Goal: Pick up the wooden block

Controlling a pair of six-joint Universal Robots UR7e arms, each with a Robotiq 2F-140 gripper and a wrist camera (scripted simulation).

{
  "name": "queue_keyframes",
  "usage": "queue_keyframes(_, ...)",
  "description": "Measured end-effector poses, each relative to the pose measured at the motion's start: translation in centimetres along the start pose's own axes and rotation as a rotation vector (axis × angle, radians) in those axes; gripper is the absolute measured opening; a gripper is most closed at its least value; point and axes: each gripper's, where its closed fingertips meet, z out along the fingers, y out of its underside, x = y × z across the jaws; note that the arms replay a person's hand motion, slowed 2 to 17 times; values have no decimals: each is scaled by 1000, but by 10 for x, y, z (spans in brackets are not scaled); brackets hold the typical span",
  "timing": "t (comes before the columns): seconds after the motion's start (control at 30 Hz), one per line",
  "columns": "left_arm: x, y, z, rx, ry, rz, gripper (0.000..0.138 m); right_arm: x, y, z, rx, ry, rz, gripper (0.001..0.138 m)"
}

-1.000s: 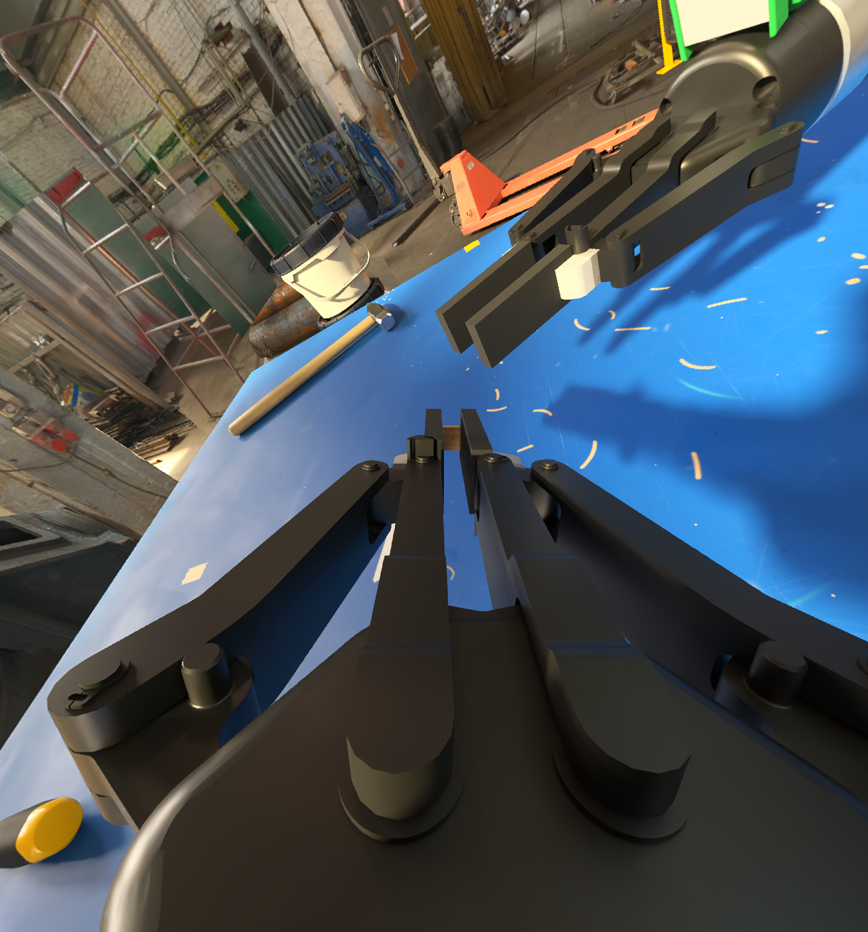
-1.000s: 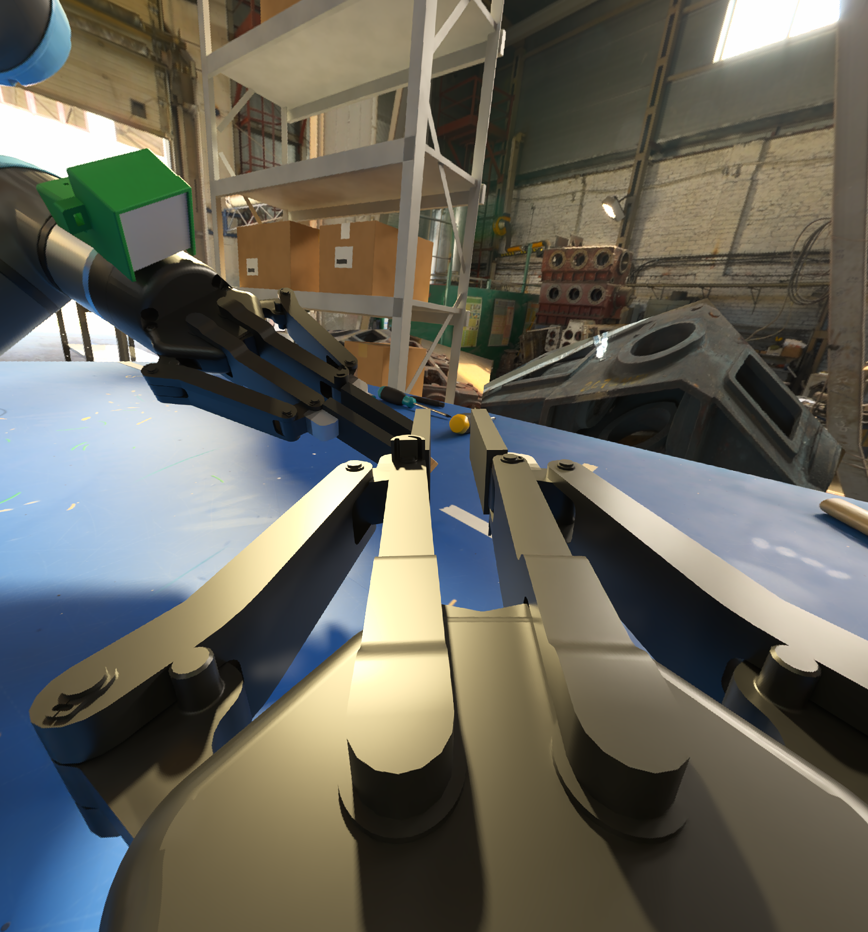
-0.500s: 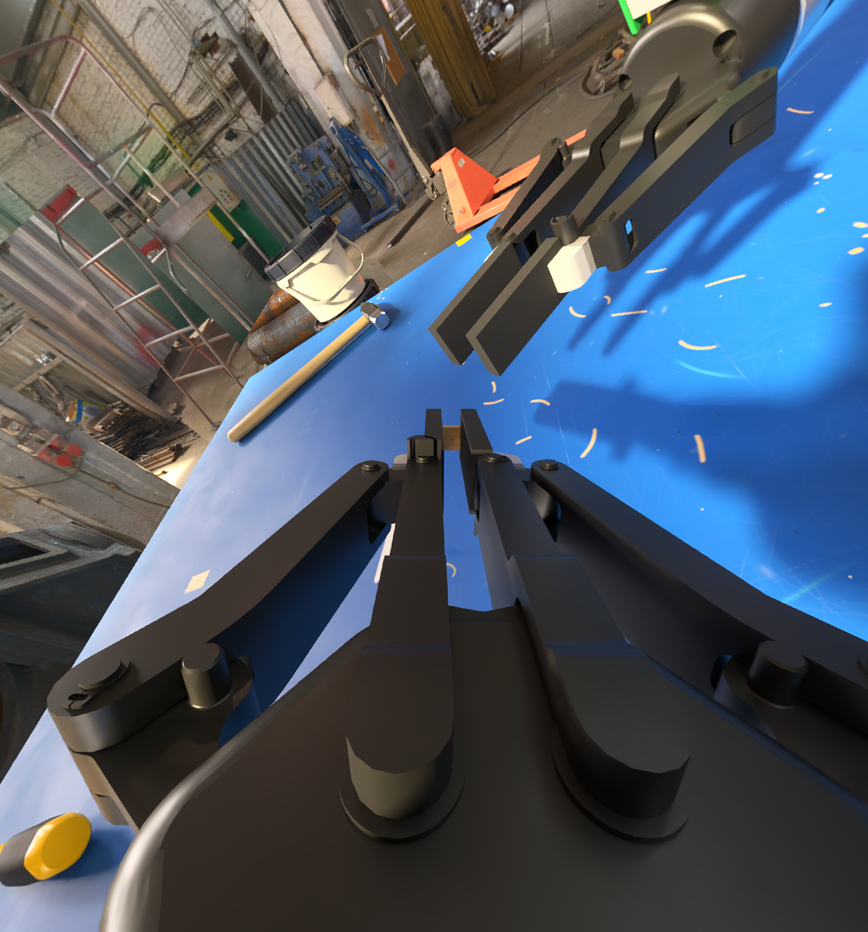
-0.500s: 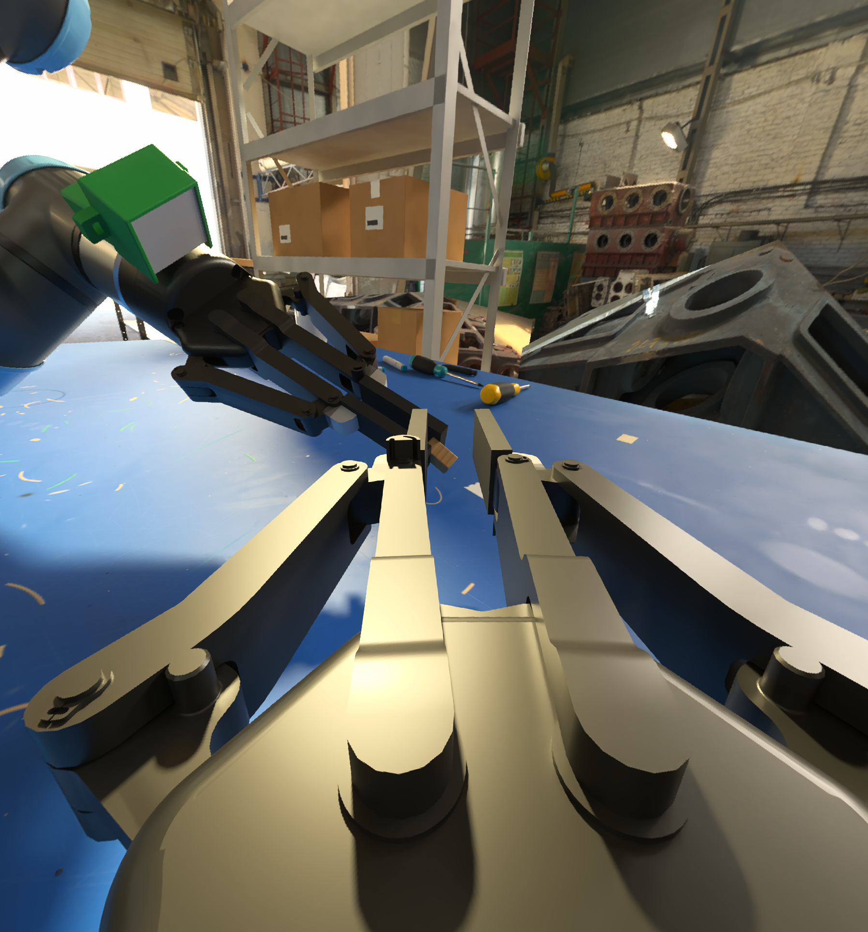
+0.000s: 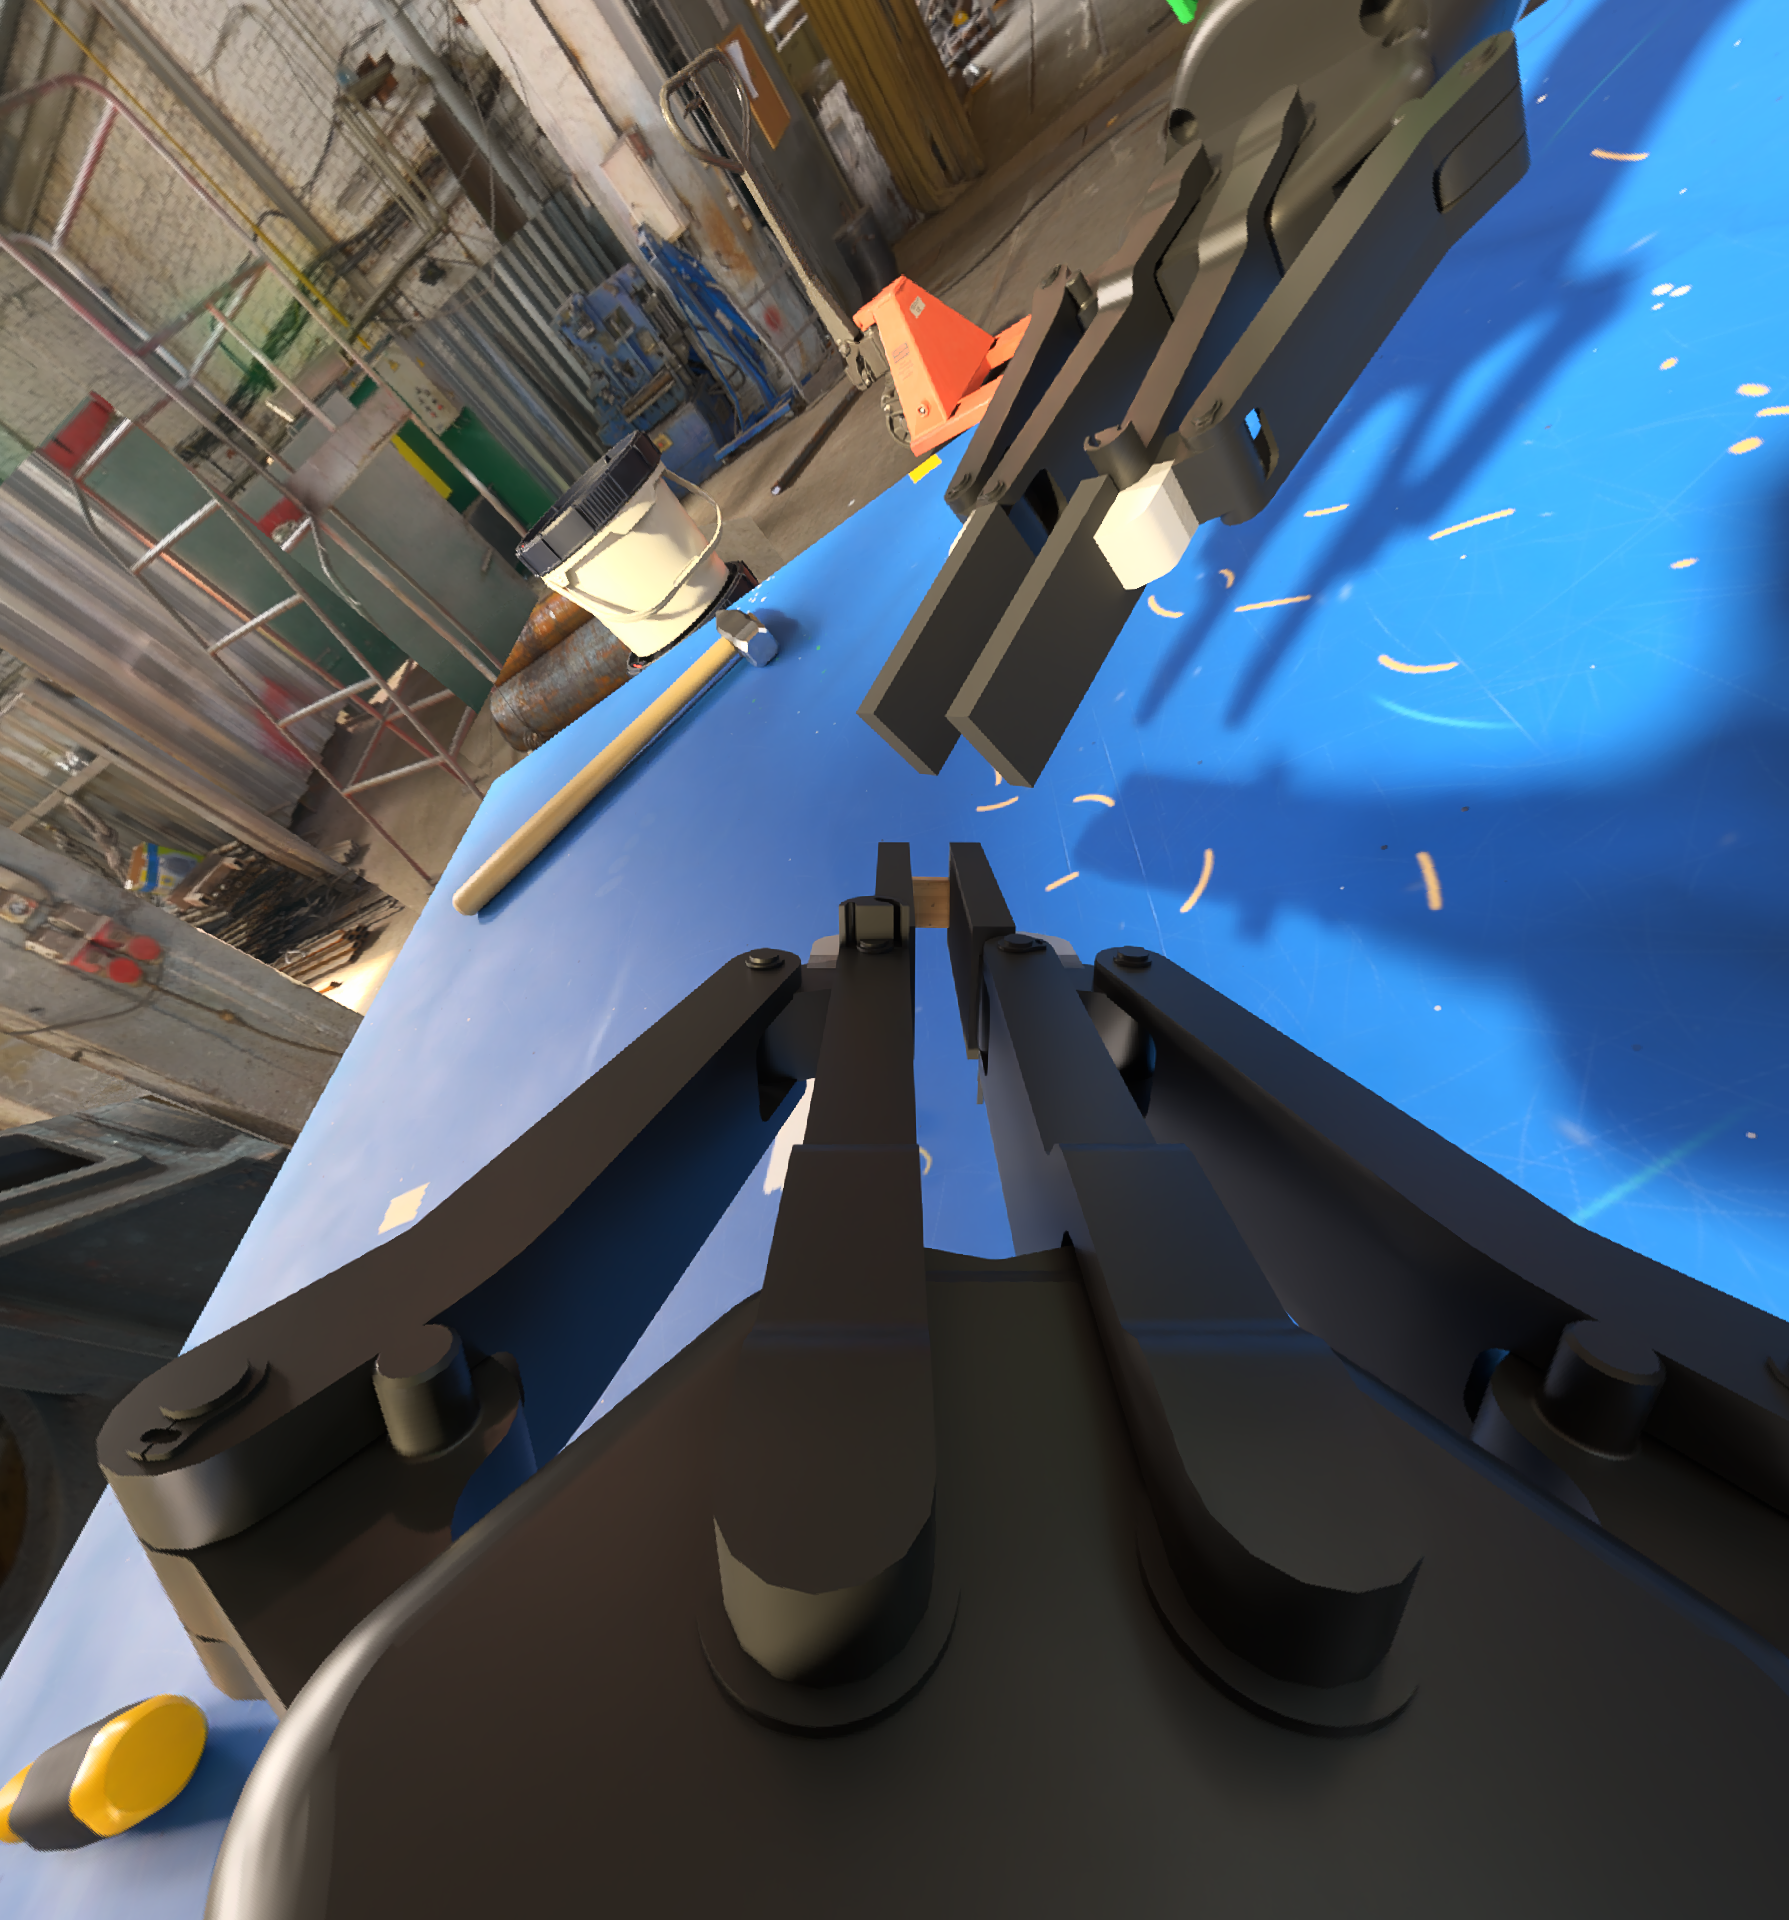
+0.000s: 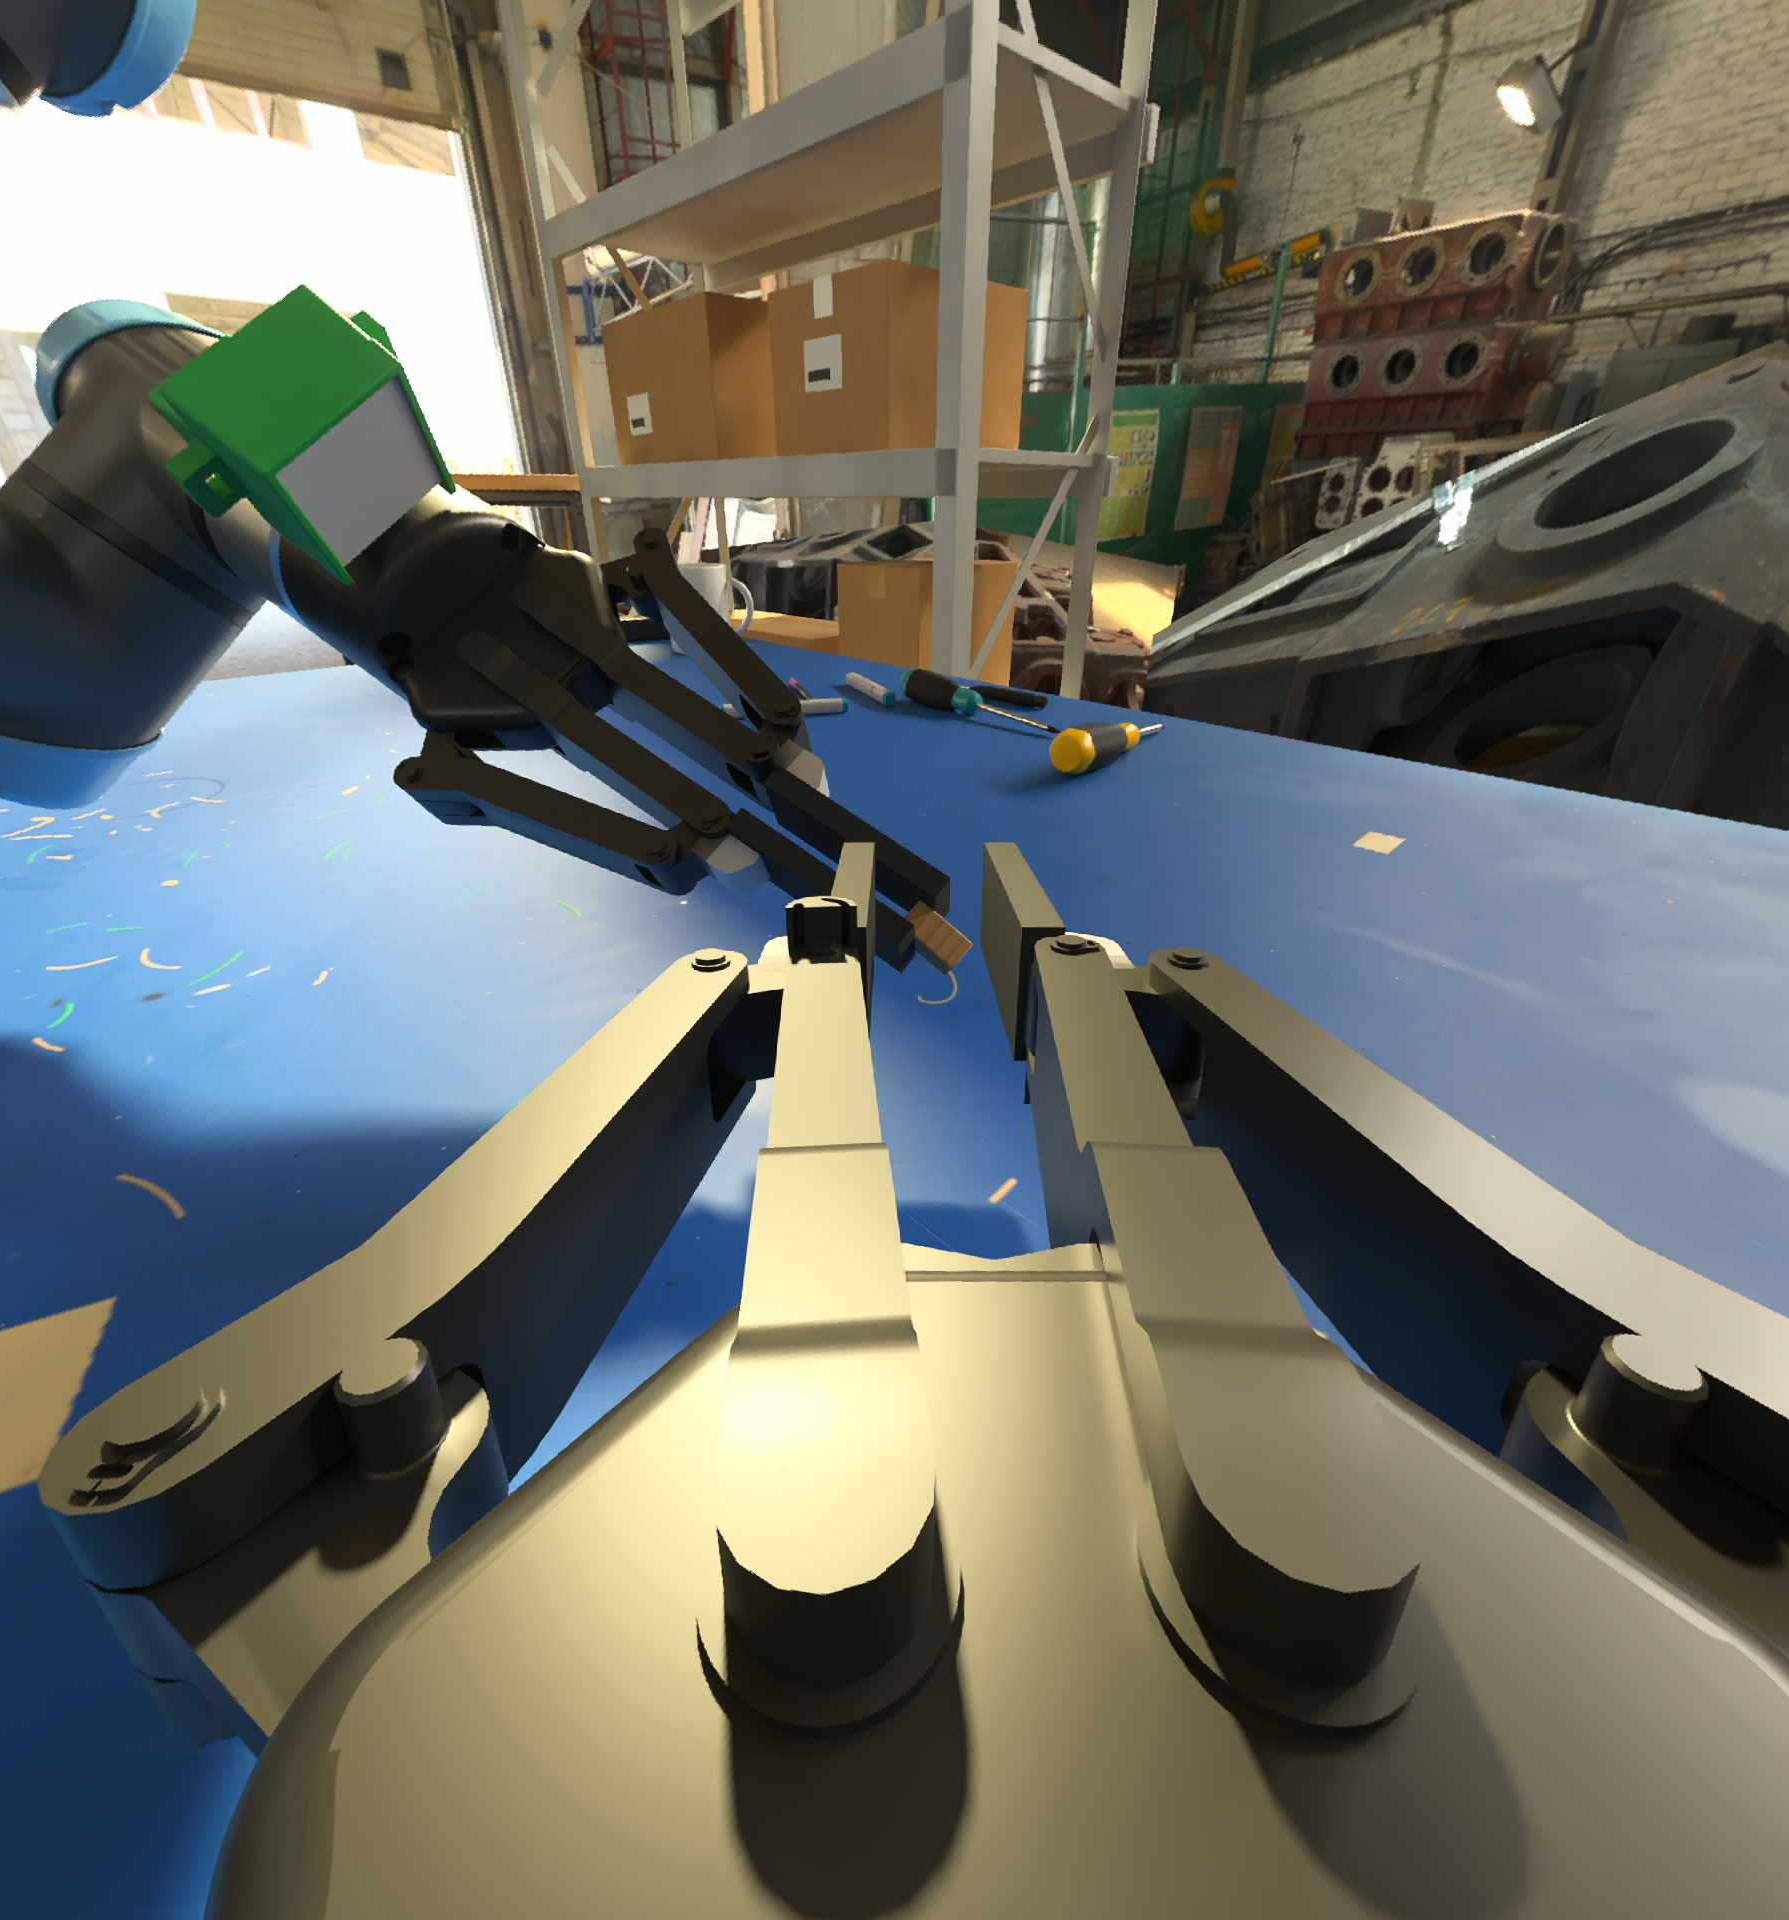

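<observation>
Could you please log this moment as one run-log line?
left gripper: shut on wooden block, lifted | right gripper: open, empty, nearby | table: hammer

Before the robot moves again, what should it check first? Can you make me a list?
1. Left claw shut on the wooden block: ok.
2. Block held deep between the fingers: not ok, it sits only at the tips.
3. Block lifted off the blue table: cannot tell.
4. Right claw empty: ok, but it hangs close by.
5. Hammer and yellow screwdriver out of the way: ok.
</observation>
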Motion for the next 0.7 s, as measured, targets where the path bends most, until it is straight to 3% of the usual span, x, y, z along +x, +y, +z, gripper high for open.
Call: queue_keyframes(0.7, 6, 8, 1, -35, 12, 45, 10, -3, 6, 7, -60, -7, -2, 28)
